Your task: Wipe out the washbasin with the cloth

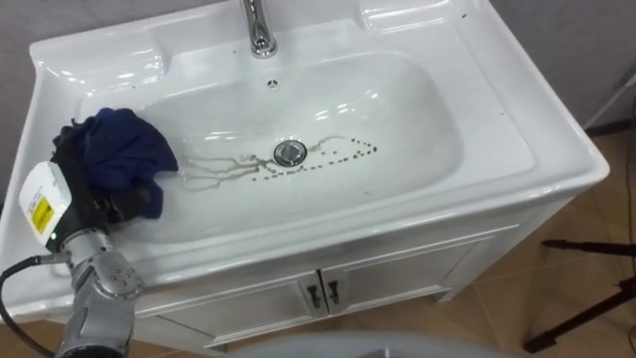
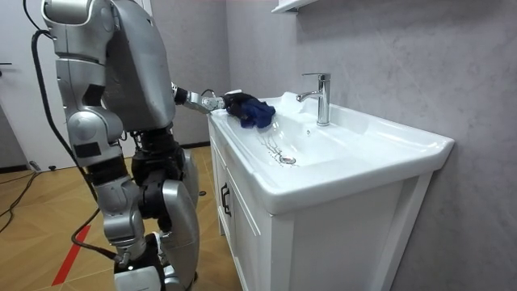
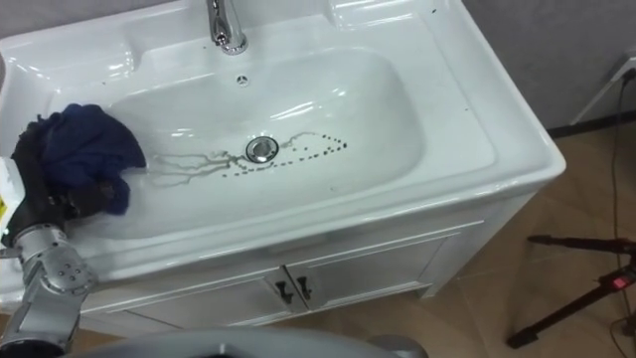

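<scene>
A white basin [image 1: 417,184] [image 3: 467,149] tops a white cabinet, with a metal drain [image 1: 289,151] [image 3: 261,149] in the middle of its bowl. Thin brownish streaks and a dotted line of dark specks [image 1: 338,157] spread around the drain. My left hand [image 1: 87,199] [image 3: 45,204] is at the bowl's left side, closing on a bunched dark blue cloth [image 1: 124,144] [image 3: 89,149] that lies against the left slope. In the room view I stand at the basin's front, left arm reaching over the rim to the blue cloth [image 2: 249,110].
A chrome tap [image 1: 258,28] [image 2: 320,97] rises at the back of the basin. Two cabinet doors with small handles [image 1: 321,292] sit below. A dark tripod leg [image 1: 581,298] stands on the wooden floor at the right. Grey walls close off the back.
</scene>
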{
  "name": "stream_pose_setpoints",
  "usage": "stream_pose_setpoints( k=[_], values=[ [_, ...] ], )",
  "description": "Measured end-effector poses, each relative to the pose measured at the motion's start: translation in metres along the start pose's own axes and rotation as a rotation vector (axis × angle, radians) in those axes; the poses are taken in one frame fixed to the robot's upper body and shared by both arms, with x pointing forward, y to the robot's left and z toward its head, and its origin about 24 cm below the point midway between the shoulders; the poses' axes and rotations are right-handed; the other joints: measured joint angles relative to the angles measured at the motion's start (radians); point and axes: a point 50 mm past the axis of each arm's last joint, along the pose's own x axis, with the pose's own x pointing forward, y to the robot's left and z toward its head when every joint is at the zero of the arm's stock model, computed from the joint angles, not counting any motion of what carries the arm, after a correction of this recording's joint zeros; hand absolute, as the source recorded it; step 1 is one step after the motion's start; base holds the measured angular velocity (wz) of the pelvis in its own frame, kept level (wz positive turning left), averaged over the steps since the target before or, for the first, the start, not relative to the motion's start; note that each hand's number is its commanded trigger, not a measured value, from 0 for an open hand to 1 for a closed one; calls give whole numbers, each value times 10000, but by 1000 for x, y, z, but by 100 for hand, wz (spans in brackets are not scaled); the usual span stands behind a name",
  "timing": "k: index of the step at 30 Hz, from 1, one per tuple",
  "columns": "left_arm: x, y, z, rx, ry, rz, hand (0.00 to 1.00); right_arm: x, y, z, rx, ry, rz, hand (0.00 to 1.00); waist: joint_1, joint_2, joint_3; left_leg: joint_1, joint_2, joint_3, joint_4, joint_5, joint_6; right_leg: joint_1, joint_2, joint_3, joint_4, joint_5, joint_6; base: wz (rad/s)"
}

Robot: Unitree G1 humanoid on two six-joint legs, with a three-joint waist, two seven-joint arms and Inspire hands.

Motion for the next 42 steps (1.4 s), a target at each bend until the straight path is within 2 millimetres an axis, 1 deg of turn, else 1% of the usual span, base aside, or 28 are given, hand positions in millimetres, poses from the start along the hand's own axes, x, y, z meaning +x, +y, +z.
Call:
stream_pose_setpoints(
  k=[10,16,22,29,32,34,35,36,37,39,40,42],
  values=[
    [18,17,-5,27,480,622,100,0,0,-2,-20,110,-12,0,-25,1,-1,-10,-1,-9,-9,0,0,41,-2,-2,-76,4,2,0],
    [19,18,-8,95,540,605,100,0,0,-3,3,165,-2,0,-12,21,-4,-12,11,-13,-3,0,-1,118,-9,-82,-109,-2,0,1],
    [20,17,-9,-168,715,587,100,0,-1,7,-17,-123,-32,0,-17,20,-3,-13,13,-15,-5,0,-1,146,-10,-112,-129,0,0,1],
    [22,19,-3,-291,571,540,100,0,-1,8,-57,-267,-52,0,-26,73,-10,-13,13,-42,13,0,-1,136,-24,-144,-90,3,-1,2],
    [23,21,5,-478,398,408,100,0,2,10,-85,-438,64,0,-104,23,15,-138,-7,-262,21,0,-1,119,-58,-320,-84,3,3,17],
    [21,22,11,-652,173,343,100,1,5,10,-78,-558,134,0,-132,1,21,-190,-10,-325,63,0,-1,120,-71,-392,-96,2,4,12],
    [20,23,13,-709,75,317,100,1,6,11,-74,-592,159,0,-113,-20,42,-205,-10,-331,86,0,-1,122,-71,-397,-100,2,3,9],
    [19,24,19,-800,-172,271,100,1,7,12,-77,-659,206,0,-84,-80,97,-234,-9,-380,107,0,-1,125,-75,-441,-108,2,2,12],
    [19,24,24,-883,-376,226,100,2,9,13,-64,-710,242,0,-80,-124,133,-282,-9,-433,125,0,-2,119,-83,-503,-124,2,1,12],
    [19,24,29,-997,-566,217,100,2,9,14,-6,-789,254,0,-104,-177,176,-368,-11,-496,144,0,-2,103,-83,-532,-183,13,3,10],
    [18,23,33,-1055,-734,131,100,2,9,10,42,-710,267,0,-115,-179,177,-405,-12,-526,144,0,-2,116,-80,-556,-294,62,9,7],
    [16,20,41,-1103,-1034,-14,100,2,11,9,-20,-673,316,0,-106,-181,181,-444,-13,-533,144,-1,-1,95,-84,-558,-301,70,13,2]
  ],
)
